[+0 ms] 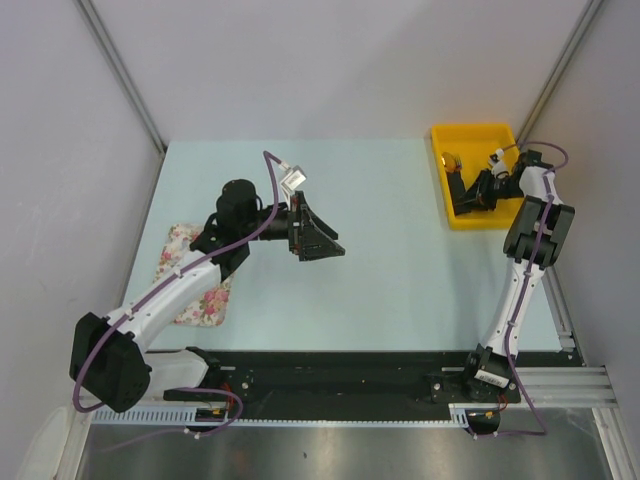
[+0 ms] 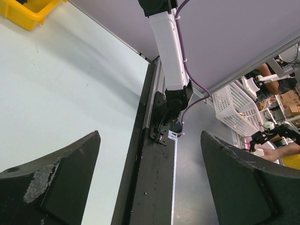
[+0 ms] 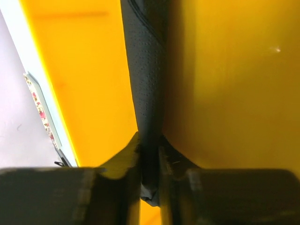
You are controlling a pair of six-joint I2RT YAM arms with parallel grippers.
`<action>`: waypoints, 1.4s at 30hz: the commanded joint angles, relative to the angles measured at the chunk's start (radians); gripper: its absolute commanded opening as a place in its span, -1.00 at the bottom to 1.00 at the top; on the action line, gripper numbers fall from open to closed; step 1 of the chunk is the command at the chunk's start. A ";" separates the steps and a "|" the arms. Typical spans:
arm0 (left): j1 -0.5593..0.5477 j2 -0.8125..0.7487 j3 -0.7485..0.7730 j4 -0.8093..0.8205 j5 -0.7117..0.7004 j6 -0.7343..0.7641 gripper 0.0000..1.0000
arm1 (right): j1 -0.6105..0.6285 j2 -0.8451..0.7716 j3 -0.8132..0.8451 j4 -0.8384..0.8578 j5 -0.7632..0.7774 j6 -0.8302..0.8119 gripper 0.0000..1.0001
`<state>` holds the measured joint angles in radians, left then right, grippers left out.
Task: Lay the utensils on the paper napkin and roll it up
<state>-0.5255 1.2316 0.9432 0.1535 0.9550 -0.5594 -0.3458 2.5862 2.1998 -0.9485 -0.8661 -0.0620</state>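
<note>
My right gripper is down inside the yellow bin at the table's far right. In the right wrist view the gripper is shut on a thin black dimpled sheet, the paper napkin, which rises from between the fingers against the bin's yellow wall. A small dark and gold piece, perhaps the utensils, lies in the bin's far left corner. My left gripper hovers over the table's middle left, open and empty; it also shows in the left wrist view.
A pink-and-white floral cloth mat lies at the table's left edge, partly under my left arm. The black base rail runs along the near edge. A white basket stands off the table.
</note>
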 commanded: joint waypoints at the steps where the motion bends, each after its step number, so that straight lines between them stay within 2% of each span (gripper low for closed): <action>1: -0.004 0.011 0.005 0.029 0.024 -0.005 0.86 | 0.008 0.014 0.018 0.047 0.148 -0.005 -0.44; 3: -0.004 0.016 0.008 0.031 0.022 -0.008 0.86 | 0.013 0.008 0.018 0.053 0.171 -0.002 -0.35; 14: -0.001 0.023 0.011 0.044 0.025 -0.016 0.86 | 0.037 -0.032 -0.005 0.079 0.285 -0.010 -0.23; 17: 0.001 0.025 0.012 0.047 0.028 -0.017 0.86 | 0.042 -0.049 -0.020 0.091 0.331 -0.016 -0.12; 31: 0.004 0.029 0.016 0.055 0.025 -0.022 0.86 | 0.050 -0.084 -0.051 0.114 0.401 -0.036 0.10; 37: 0.019 0.032 0.016 0.017 -0.005 0.001 0.93 | 0.047 -0.112 -0.049 0.131 0.417 -0.047 0.43; 38: 0.024 0.034 0.019 0.000 -0.015 0.006 0.99 | 0.047 -0.127 -0.048 0.134 0.412 -0.050 0.54; 42: 0.054 0.046 0.045 -0.063 -0.036 0.035 0.99 | 0.048 -0.184 -0.045 0.154 0.403 -0.067 0.95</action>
<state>-0.5022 1.2659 0.9436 0.1448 0.9440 -0.5671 -0.2947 2.4664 2.1712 -0.8066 -0.5247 -0.0860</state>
